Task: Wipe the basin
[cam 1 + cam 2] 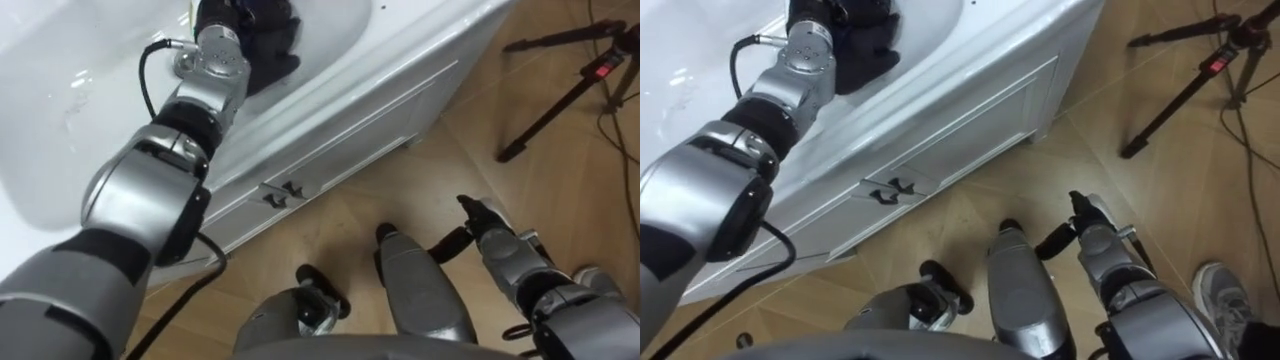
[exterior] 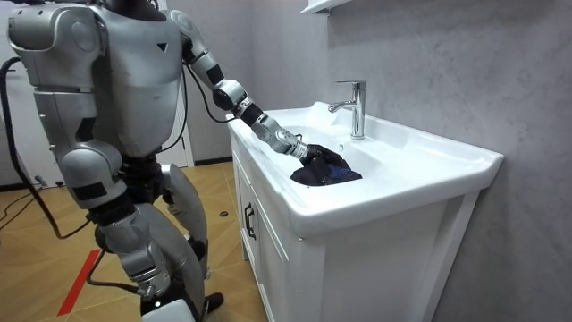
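Robot standing at front of white vanity cabinet (image 2: 264, 259), left arm reached out over the rim. Left robot hand (image 2: 307, 152) set on dark cloth (image 2: 332, 172), which lies bunched in the bowl of the basin (image 2: 398, 154), short of the faucet (image 2: 356, 105) and apart from it. Dark hand against dark cloth: clenched on it or pressed flat cannot be told. Right robot hand (image 1: 478, 228) hung low at the side over the floor, relaxed, nothing held. Most of the bowl judged not yet covered. Risks noted: the bunched cloth could be slid off and left behind if pressure is light; the faucet could be struck by a wide sweep toward the back edge; the rim could be caught by the forearm.
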